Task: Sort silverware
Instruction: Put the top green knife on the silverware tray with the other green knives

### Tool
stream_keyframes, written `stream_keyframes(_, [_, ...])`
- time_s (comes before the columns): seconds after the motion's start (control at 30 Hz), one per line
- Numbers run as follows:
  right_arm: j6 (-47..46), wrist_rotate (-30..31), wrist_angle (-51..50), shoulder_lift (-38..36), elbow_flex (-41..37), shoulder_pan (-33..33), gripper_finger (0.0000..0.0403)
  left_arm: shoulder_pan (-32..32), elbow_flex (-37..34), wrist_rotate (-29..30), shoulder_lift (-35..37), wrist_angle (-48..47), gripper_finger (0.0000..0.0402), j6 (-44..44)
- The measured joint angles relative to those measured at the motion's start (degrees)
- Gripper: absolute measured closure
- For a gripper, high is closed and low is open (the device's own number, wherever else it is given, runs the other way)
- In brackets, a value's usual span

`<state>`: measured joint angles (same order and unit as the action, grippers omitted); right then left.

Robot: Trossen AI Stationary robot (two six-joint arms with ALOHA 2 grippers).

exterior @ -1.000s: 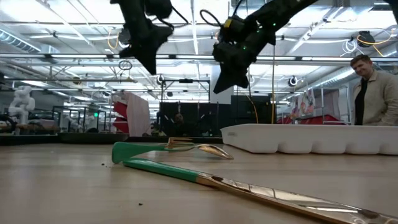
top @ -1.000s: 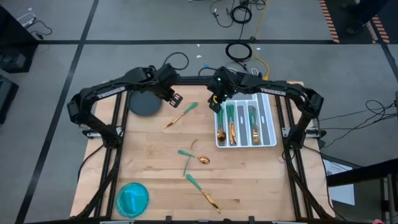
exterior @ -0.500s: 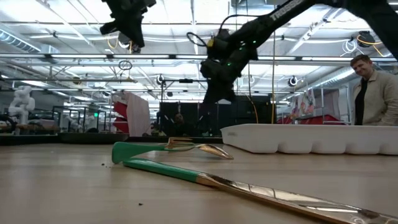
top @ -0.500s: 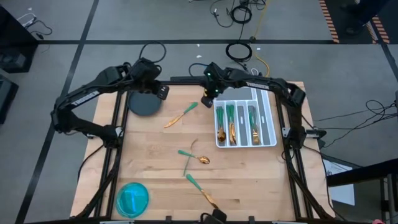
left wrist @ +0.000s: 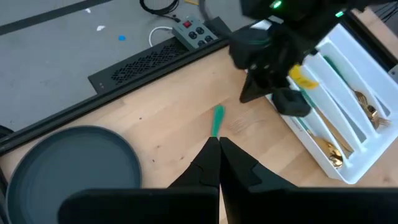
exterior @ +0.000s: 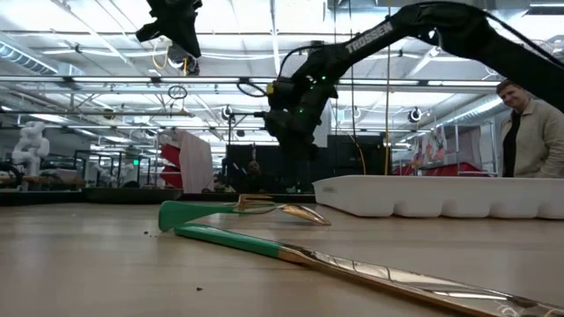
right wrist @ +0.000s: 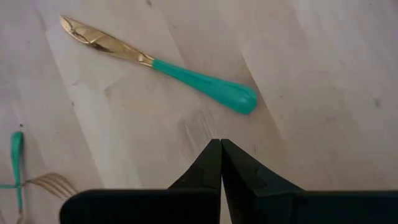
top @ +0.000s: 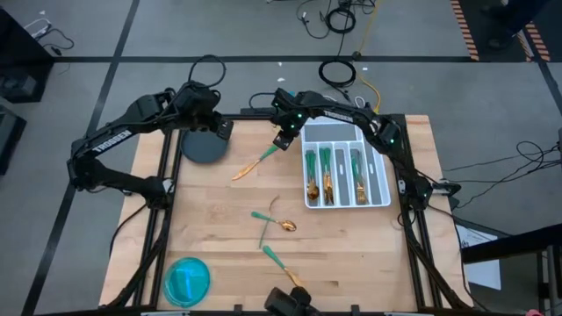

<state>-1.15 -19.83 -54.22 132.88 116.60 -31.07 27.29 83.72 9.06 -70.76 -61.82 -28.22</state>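
A teal-handled knife [top: 255, 163] lies loose on the desk [top: 351, 246] near its far edge, gold blade pointing toward the middle of the desk and handle end toward the white compartment tray [top: 379, 167]. The right wrist view shows it whole, flat on the wood, touching nothing. The right pincer [top: 283, 139] hangs just above the handle end of this knife, beside the tray's left wall, its two fingers pressed together tip to tip with nothing between them.

Near the desk's middle a fork [top: 273, 209] and a spoon [top: 274, 221] lie crossed, and another knife [top: 286, 270] lies nearer the front edge; in the low view this knife stretches across the foreground. In the tray, three of the compartments hold sorted pieces [top: 327, 175] with their gold heads toward the front.

The left pincer [top: 221, 128] hangs at the far left of the desk beside a dark round plate [top: 203, 147], its fingers closed tip to tip and empty. A blue round bowl [top: 187, 279] sits at the front left corner. In the low view a person [exterior: 531, 128] stands in the room beyond the tray.
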Motion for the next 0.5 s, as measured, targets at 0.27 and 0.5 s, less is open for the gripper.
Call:
stream_keyframes(0.27, [0.37, 3.72, -0.88, 2.22, 2.95, -0.10, 0.0403, 0.00, 0.00, 0.22, 2.04, 0.15, 0.0402, 0.01])
stream_keyframes(0.5, [0.92, 4.14, -1.35, 2.20, 2.97, -0.36, 0.0403, 0.00, 0.00, 0.22, 2.22, 0.20, 0.0402, 0.01])
